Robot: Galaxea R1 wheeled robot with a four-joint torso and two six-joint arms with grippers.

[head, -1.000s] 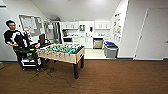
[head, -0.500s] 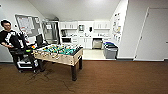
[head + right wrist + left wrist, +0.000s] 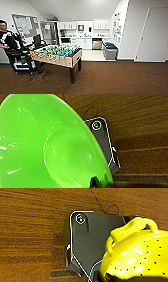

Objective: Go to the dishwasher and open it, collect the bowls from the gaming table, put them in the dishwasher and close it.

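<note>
Filling the right wrist view, a green bowl (image 3: 47, 146) sits close against the camera above brown wood-grain floor (image 3: 140, 156), its outer wall and base ring toward the lens; a dark part at its rim may be a finger, but whether the right gripper is clamped on the bowl, together or apart cannot be told. The left wrist view carries what the other lacks: a yellow bowl (image 3: 136, 255), perforated with small holes and fitted with a loop handle, cut off at the frame edge, over the same floor (image 3: 32, 225). The left gripper's state cannot be told either; its fingers are not legible. Neither wrist view gives the room. The head view does: a foosball table (image 3: 58, 56) with a green field stands near on the dark floor (image 3: 120, 77), a person (image 3: 8, 41) in dark clothing stands at a black cart (image 3: 21, 61) beside it, and a white kitchenette lies beyond. The dishwasher (image 3: 97, 44) shows there as a steel front under the counter, door shut, well away from the robot, with grey bins (image 3: 110, 51) near it. A noticeboard (image 3: 26, 25) hangs on the wall; its contents are too blurred to read.
</note>
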